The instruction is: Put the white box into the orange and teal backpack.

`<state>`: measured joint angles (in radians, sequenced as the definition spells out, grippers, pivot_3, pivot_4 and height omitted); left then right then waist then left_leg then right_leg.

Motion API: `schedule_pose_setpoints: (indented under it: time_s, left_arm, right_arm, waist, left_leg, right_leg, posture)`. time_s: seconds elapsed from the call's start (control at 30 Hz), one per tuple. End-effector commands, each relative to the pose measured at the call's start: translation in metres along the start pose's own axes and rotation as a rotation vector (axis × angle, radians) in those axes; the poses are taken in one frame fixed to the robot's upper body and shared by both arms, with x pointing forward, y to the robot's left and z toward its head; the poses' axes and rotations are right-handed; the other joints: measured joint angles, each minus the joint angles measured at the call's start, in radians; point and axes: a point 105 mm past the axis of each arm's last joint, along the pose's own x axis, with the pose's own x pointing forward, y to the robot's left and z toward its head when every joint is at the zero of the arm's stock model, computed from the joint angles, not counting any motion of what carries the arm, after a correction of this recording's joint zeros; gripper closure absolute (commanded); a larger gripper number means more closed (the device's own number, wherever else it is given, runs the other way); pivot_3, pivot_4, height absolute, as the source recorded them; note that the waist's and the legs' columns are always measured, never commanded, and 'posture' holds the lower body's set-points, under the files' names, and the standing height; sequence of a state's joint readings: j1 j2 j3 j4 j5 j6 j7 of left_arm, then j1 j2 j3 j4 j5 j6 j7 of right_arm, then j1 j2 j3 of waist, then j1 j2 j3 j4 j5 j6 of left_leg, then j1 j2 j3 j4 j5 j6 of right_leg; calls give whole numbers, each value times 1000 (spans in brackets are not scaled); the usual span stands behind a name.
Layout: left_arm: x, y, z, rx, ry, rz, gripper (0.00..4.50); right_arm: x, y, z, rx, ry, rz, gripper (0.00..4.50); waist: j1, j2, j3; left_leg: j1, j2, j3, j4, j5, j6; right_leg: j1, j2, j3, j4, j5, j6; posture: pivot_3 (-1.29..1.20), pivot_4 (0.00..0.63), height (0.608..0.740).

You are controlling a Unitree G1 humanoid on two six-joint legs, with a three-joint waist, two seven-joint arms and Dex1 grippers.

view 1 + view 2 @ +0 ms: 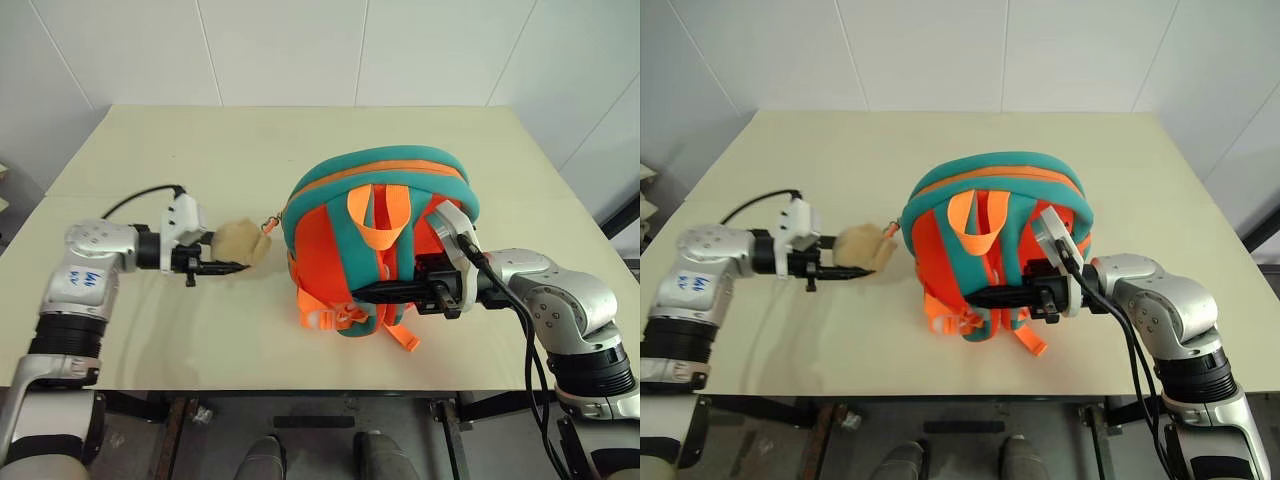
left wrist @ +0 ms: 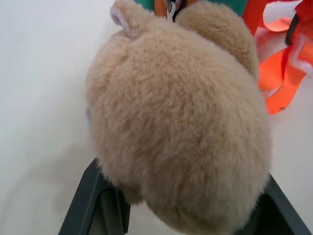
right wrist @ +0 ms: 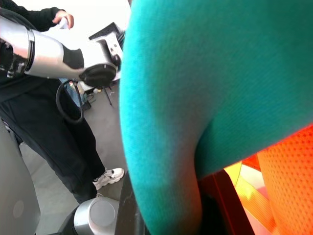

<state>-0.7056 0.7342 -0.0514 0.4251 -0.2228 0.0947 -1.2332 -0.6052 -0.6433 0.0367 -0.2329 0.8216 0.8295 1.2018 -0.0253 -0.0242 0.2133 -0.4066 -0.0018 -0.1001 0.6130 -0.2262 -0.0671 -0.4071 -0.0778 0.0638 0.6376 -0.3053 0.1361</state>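
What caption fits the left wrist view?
Left gripper closed on the beige plush toy clipped to the orange and teal backpack on the table.

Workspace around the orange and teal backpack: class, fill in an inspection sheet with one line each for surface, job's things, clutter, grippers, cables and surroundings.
Surface: pale table, bare around the bag.
Job's things: orange and teal backpack stands near the front edge, straps facing the robot; white box nothing seen.
Clutter: beige plush toy beside the bag, tethered to it.
Grippers: left gripper shut on the plush toy; right gripper shut on a teal strap.
Cables: black cables run along both forearms.
Surroundings: white walls; a person in dark clothes stands nearby.
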Motion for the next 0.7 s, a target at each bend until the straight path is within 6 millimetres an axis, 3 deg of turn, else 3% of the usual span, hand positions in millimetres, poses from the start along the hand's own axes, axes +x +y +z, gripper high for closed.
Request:
schedule_pose_setpoints:
  time_s: [0.03, 0.23, 0.5, 0.7]
  left_arm:
    - [19, -4, -14, -14, 26, -18, 2542]
    - [37, -8, -29, -92, -9, -20, 2542]
    - [29, -18, -28, -89, -18, -49, 2542]
    - [-11, -27, -4, -54, -51, -22, 740]
  right_arm:
    - [2, 7, 7, -29, -25, 20, 4500]
    - [3, 7, 7, -22, -38, 10, 4500]
    - [4, 5, 7, -16, -42, -13, 4500]
    - [-19, -7, 22, -82, -77, -155, 2580]
  waist:
    - [-1, 0, 0]
    - [-8, 0, 0]
    - [-4, 0, 0]
    - [-9, 0, 0]
  left_leg:
    - [0, 0, 0, 0, 0, 0]
    - [0, 1, 0, -1, 0, 0]
    - [0, 0, 0, 0, 0, 0]
    - [0, 1, 0, -1, 0, 0]
  right_leg:
    - [0, 0, 0, 0, 0, 0]
    - [-1, 0, 0, 1, 0, 0]
    - [-1, 0, 0, 2, 0, 0]
    - [-1, 0, 0, 1, 0, 0]
  posture:
    - [0, 150, 740]
    - [0, 150, 740]
    - [0, 150, 740]
    - [0, 150, 740]
